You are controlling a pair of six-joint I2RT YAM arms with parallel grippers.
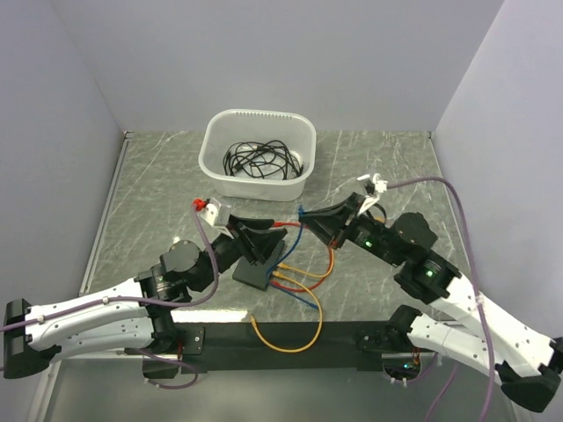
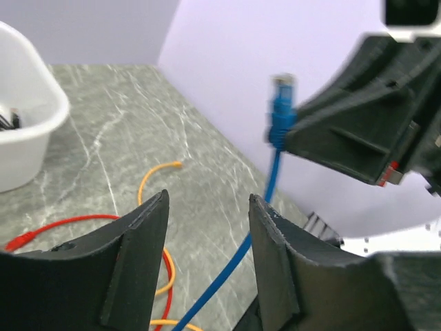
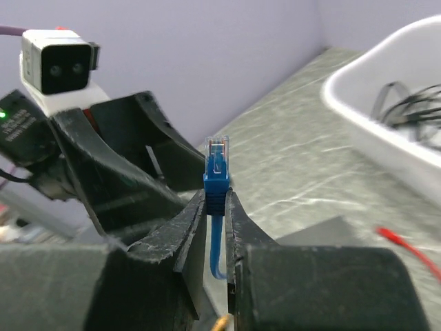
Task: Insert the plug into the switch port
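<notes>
Plug (image 3: 216, 162) sits pinched in right gripper (image 3: 216, 200), at two o'clock from switch (image 1: 256, 274); left gripper (image 2: 207, 210) jaws stand wide apart.

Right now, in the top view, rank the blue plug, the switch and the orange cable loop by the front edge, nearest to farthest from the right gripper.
1. blue plug, clamped in the right gripper's jaws.
2. switch, to its left, nearer the bases.
3. orange cable loop, at the front edge.
</notes>
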